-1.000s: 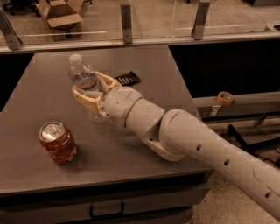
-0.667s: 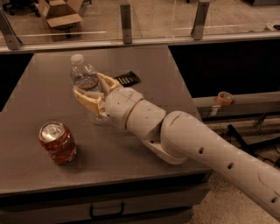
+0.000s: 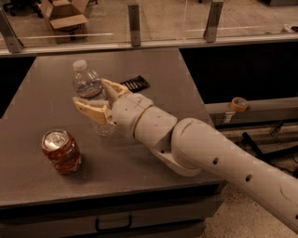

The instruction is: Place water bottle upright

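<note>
The water bottle (image 3: 84, 78), clear ribbed plastic with a white cap, stands upright on the grey table (image 3: 158, 69), left of the middle. My gripper (image 3: 91, 92) reaches in from the right and is opening around the bottle's middle. One tan finger (image 3: 91, 109) is across the bottle's front and the other is behind it on the right. The bottle's base shows below the front finger, on or just above the tabletop.
A red soda can (image 3: 60, 151) with a silver top stands near the table's front left. A small black object (image 3: 135, 83) lies behind the gripper. A glass barrier with metal posts (image 3: 134, 21) runs along the back. A cardboard box (image 3: 63, 14) sits beyond it.
</note>
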Available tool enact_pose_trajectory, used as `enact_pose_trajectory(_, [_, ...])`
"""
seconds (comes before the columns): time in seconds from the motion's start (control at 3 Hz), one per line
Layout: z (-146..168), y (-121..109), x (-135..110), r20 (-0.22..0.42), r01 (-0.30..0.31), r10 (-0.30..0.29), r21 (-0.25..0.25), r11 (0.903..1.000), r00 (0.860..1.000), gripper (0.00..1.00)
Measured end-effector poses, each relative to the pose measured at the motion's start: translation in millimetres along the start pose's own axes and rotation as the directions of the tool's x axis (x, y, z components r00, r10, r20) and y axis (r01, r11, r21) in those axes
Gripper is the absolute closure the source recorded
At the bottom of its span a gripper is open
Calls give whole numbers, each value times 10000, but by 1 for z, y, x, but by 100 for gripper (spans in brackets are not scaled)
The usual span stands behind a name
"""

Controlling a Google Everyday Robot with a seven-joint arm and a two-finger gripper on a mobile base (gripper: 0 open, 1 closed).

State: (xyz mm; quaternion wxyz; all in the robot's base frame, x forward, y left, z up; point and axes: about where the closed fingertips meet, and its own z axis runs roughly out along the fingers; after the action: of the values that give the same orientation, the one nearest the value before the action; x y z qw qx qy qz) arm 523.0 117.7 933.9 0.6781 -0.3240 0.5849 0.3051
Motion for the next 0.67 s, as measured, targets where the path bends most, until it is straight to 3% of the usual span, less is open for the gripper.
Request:
enact_pose_trajectory(0.33, [-1, 0, 0, -167, -26, 26, 15, 10000, 9999, 0])
enact_pose_trajectory(0.67, [-3, 0, 0, -346, 1, 0, 34, 10000, 9994, 0])
